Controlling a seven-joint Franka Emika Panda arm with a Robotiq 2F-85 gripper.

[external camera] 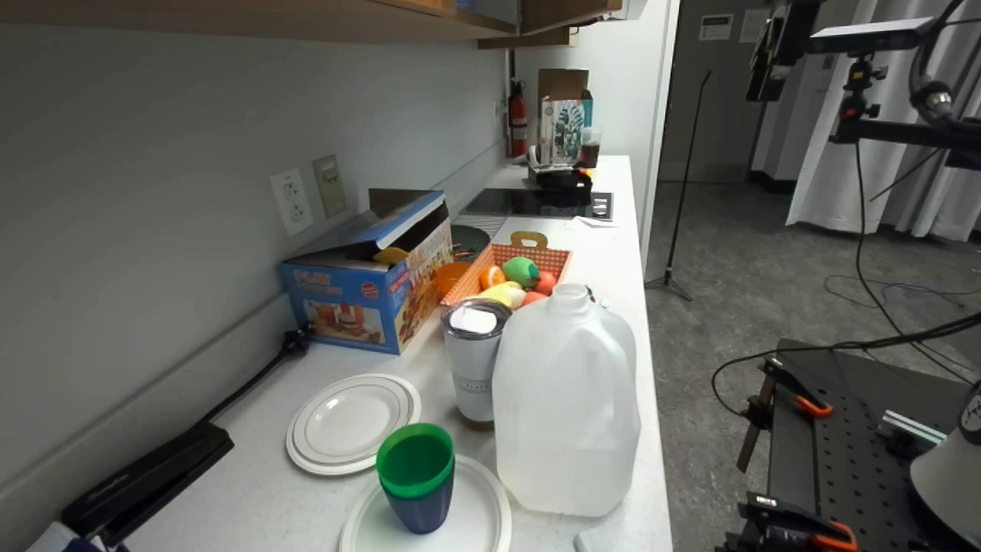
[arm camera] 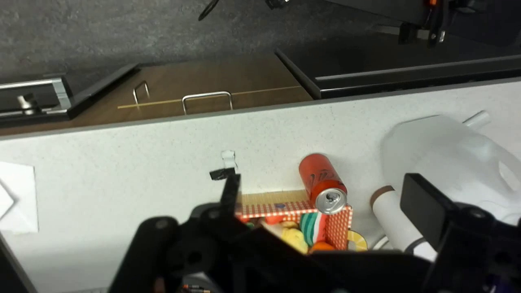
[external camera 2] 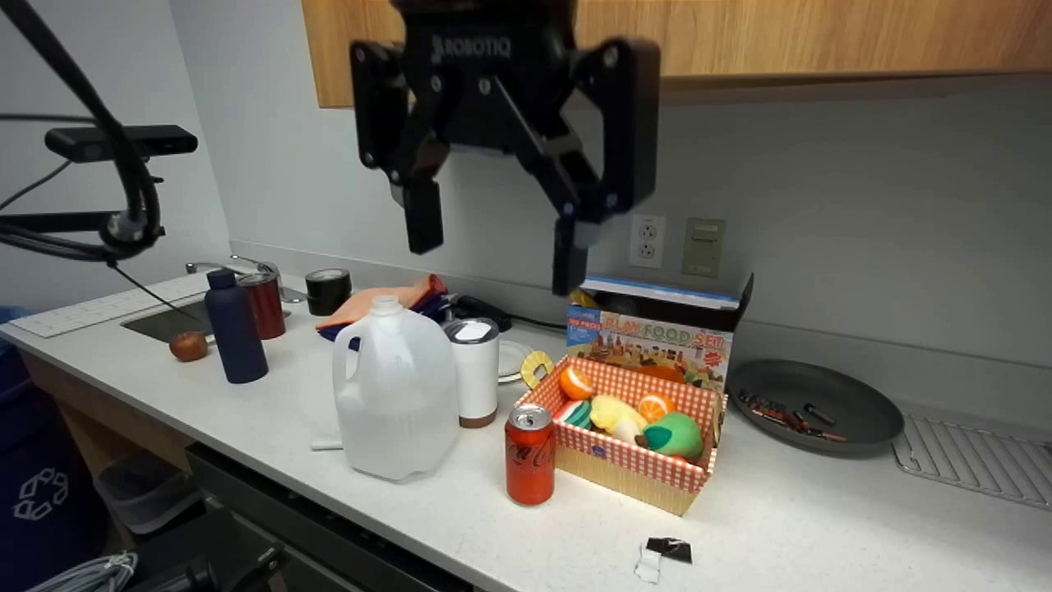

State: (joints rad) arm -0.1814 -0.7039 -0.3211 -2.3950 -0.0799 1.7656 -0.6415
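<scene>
In an exterior view the tool [external camera 2: 497, 234] hangs in the air, spread wide and gripping nothing. Among the things nearest below it, the red can [external camera 2: 530, 460] stands upright on the table [external camera 2: 822, 510], just beside the near left corner of the basket [external camera 2: 616, 475], where toy fruit [external camera 2: 612, 413] lies. Left of the can is a plastic jug [external camera 2: 399, 403], with a white tumbler [external camera 2: 477, 370] behind its right side; a box [external camera 2: 657, 337] stands beyond the basket. As for progress, nothing is in grasp; whether any handling is finished or yet to begin, I cannot tell.
</scene>
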